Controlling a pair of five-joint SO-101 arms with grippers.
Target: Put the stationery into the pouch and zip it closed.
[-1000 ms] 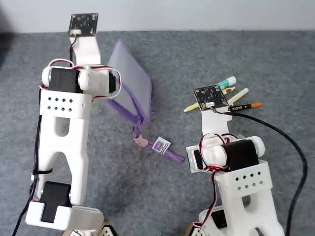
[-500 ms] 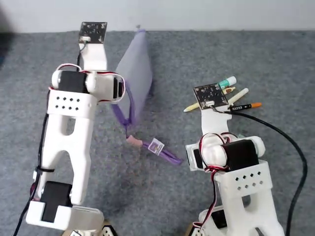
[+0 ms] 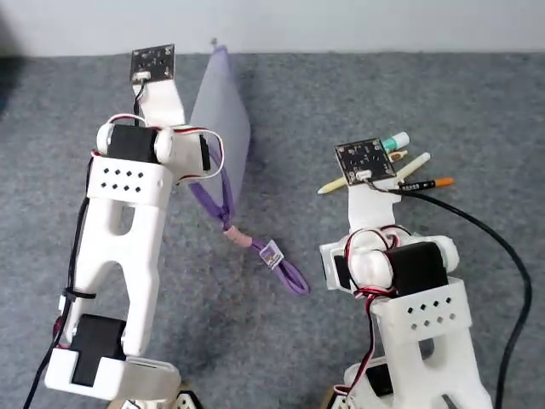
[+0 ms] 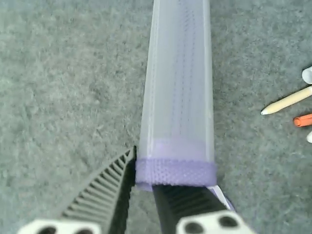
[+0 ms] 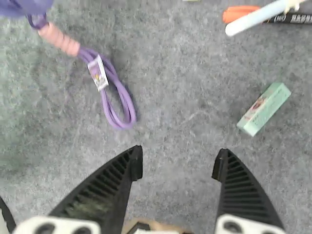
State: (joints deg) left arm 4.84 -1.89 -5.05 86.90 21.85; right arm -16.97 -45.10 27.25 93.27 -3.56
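A translucent lilac pouch [image 3: 223,111] [image 4: 178,87] hangs tilted on edge over the grey mat, far left of centre. My left gripper [image 4: 144,168] is shut on its purple zipper band [image 4: 175,171]. From the pouch trails a purple strap [image 3: 285,271] [image 5: 114,100] with a pink piece [image 5: 58,39] and a tag [image 3: 272,254]. My right gripper [image 5: 178,153] is open above bare mat, between the strap loop and a green eraser [image 5: 264,108]. Several pens [image 3: 413,175], one orange-tipped [image 5: 241,13], and a glue stick [image 3: 396,141] lie beyond it.
The right arm's black cable [image 3: 502,281] runs down the right side. A pale wall [image 3: 341,25] borders the mat's far edge. In the left wrist view a beige pencil [image 4: 287,101] lies to one side of the pouch.
The left arm swung the pouch up and toward the far edge, turning it more edge-on. The strap and tag dragged left along the mat. The right arm stayed put.
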